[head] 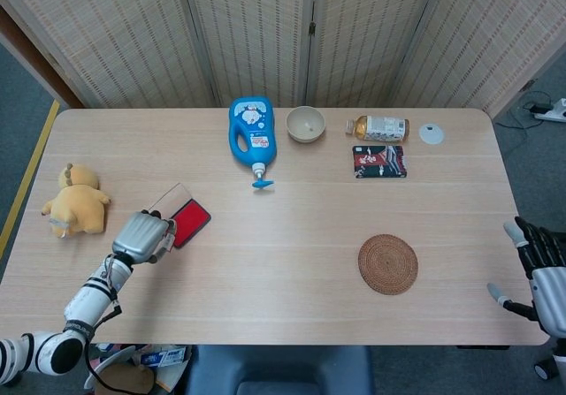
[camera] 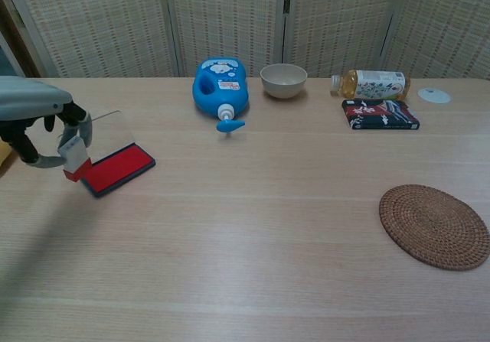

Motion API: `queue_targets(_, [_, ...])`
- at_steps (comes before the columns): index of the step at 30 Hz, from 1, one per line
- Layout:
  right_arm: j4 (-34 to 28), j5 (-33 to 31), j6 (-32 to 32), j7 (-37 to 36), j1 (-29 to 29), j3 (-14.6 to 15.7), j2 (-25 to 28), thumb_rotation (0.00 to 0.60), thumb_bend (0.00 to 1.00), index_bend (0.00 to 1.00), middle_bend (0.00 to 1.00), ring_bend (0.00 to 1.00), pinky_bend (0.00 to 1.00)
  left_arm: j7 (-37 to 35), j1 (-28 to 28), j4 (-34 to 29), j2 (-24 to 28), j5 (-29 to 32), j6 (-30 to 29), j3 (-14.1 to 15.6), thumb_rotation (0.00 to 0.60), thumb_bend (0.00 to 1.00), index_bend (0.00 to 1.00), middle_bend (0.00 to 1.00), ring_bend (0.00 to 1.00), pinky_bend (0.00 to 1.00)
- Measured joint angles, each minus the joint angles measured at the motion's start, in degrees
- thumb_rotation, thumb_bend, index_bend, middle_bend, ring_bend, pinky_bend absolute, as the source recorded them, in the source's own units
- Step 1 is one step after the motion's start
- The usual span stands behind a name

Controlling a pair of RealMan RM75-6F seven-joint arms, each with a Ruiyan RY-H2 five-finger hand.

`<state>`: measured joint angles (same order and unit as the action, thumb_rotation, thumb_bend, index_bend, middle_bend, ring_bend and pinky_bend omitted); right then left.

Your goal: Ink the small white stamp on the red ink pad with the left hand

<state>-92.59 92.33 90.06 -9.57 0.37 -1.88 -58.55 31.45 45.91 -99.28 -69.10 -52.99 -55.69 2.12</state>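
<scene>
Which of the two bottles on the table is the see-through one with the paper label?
The tea bottle lying on its side at the far right beside the bowl; the other, the blue pump bottle, is opaque plastic.

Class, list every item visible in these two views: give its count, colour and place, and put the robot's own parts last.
Small white stamp: one, red underside, in the left hand.
Red ink pad: one, dark-rimmed, clear lid raised, table's left.
Yellow plush toy: one, far left.
Blue detergent bottle: one, lying at back centre.
Beige bowl: one, right of the detergent.
Clear drink bottle: one, lying at back right.
Dark printed packet: one, before the drink bottle.
White disc: one, back right.
Brown woven coaster: one, front right.
Left hand: grey, holding the stamp.
Right hand: dark fingers, beyond the table's right edge.
</scene>
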Motion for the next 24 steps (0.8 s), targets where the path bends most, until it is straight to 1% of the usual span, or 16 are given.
queue_targets(4, [0.1,1.4,0.6,0.1,-0.1,0.7,0.0,0.6,0.2,0.0,0.0,0.0,0.0,0.8,-1.9,-0.4,-1.3,-0.3,-2.1,0.8,0.6,0.35,0.55,0.51,0.28,0.35])
queue_targets(8, [0.2,2.6,1.1,0.7,-0.3,1.3,-0.2,0.6,0.2,0.0,0.0,0.0,0.0,0.7,-3.3,0.6,-2.9,-1.1,-2.8,1.3,0.6,0.35,0.55,0.51,0.28,0.35])
queue_targets(14, [0.2,2.9,1.2,1.3,-0.3,1.5,-0.4,0.6,0.2,0.0,0.0,0.0,0.0,-1.3,-4.6,3.9,-4.9,-2.5,-2.2,1.3,0.6,0.35,0.55,0.51,0.29,0.35])
queue_targets(24, [0.1,3.3,1.6,1.9,-0.4,1.8,-0.6,0.6,0.2,0.0,0.0,0.0,0.0,-4.5,-5.9,6.9,-6.0,-5.7,-0.9,0.6,0.6,0.35,0.55,0.51,0.29,0.35])
